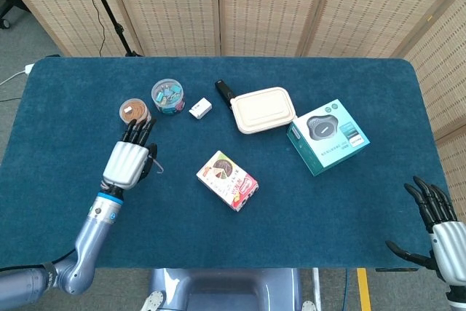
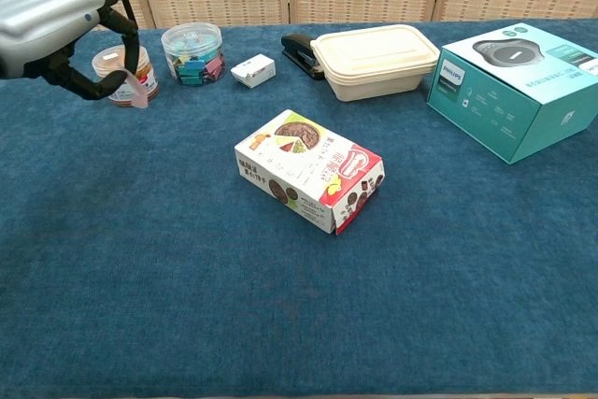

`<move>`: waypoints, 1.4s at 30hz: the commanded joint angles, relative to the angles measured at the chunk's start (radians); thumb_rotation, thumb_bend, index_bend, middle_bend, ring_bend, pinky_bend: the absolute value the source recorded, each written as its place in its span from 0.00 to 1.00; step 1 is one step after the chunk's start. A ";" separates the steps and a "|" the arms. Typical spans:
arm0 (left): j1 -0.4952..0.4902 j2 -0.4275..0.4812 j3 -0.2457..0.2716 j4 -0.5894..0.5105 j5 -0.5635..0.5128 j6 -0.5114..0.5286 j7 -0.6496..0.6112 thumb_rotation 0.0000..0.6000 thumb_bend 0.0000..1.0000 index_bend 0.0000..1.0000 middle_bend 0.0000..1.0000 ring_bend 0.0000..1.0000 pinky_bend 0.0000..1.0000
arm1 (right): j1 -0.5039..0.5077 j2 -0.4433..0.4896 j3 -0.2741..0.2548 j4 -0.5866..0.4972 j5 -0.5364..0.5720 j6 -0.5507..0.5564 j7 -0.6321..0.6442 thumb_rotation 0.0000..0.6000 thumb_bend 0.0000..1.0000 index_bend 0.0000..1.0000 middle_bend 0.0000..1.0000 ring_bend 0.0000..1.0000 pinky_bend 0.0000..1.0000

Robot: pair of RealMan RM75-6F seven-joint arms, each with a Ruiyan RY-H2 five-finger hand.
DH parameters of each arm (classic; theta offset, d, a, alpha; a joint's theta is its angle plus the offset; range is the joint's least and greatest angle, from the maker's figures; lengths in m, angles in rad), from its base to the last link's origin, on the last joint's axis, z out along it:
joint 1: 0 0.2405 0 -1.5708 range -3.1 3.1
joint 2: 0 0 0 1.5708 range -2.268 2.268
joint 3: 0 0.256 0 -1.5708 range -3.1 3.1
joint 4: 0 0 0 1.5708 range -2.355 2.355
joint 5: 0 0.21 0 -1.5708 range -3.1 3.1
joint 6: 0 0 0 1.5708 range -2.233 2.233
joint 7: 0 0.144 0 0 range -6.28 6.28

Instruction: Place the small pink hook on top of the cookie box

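My left hand [image 1: 129, 159] [image 2: 65, 33] is raised over the left part of the table and pinches the small pink hook [image 2: 134, 92] [image 1: 154, 163], which hangs below its fingertips. The cookie box [image 1: 227, 180] [image 2: 310, 170] lies flat near the table's middle, to the right of that hand and apart from it. Nothing sits on the box's top face. My right hand [image 1: 435, 220] hangs off the table's near right corner with fingers spread and nothing in it; the chest view does not show it.
Behind the left hand stand an orange-lidded jar [image 1: 134, 113] and a clear tub of clips [image 1: 168, 97]. Further right are a small white box [image 1: 200, 110], a black stapler [image 1: 223, 93], a beige lunch box [image 1: 263, 109] and a teal Philips box [image 1: 328, 136].
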 commanded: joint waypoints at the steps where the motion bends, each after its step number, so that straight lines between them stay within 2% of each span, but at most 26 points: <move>1: -0.066 -0.011 -0.009 -0.008 -0.006 -0.041 0.122 1.00 0.48 0.59 0.00 0.00 0.00 | 0.001 0.001 0.000 0.001 0.002 -0.002 0.001 1.00 0.00 0.02 0.00 0.00 0.00; 7: -0.134 -0.063 -0.026 -0.008 -0.089 -0.068 0.295 1.00 0.49 0.59 0.00 0.00 0.00 | 0.002 0.002 0.002 0.001 0.005 -0.002 0.009 1.00 0.00 0.02 0.00 0.00 0.00; 19: -0.261 -0.178 -0.044 0.042 -0.191 -0.104 0.433 1.00 0.50 0.59 0.00 0.00 0.00 | 0.002 0.012 0.007 0.008 0.022 -0.002 0.042 1.00 0.00 0.02 0.00 0.00 0.00; 27: -0.319 -0.258 -0.040 0.102 -0.257 -0.110 0.485 1.00 0.50 0.59 0.00 0.00 0.00 | -0.001 0.018 0.011 0.018 0.027 0.007 0.077 1.00 0.00 0.02 0.00 0.00 0.00; 36: -0.370 -0.317 -0.003 0.190 -0.248 -0.108 0.537 1.00 0.50 0.59 0.00 0.00 0.00 | 0.002 0.022 0.016 0.022 0.037 0.004 0.100 1.00 0.00 0.02 0.00 0.00 0.00; 42: -0.385 -0.341 0.001 0.224 -0.246 -0.114 0.515 1.00 0.50 0.57 0.00 0.00 0.00 | 0.002 0.023 0.020 0.027 0.047 0.003 0.113 1.00 0.00 0.02 0.00 0.00 0.00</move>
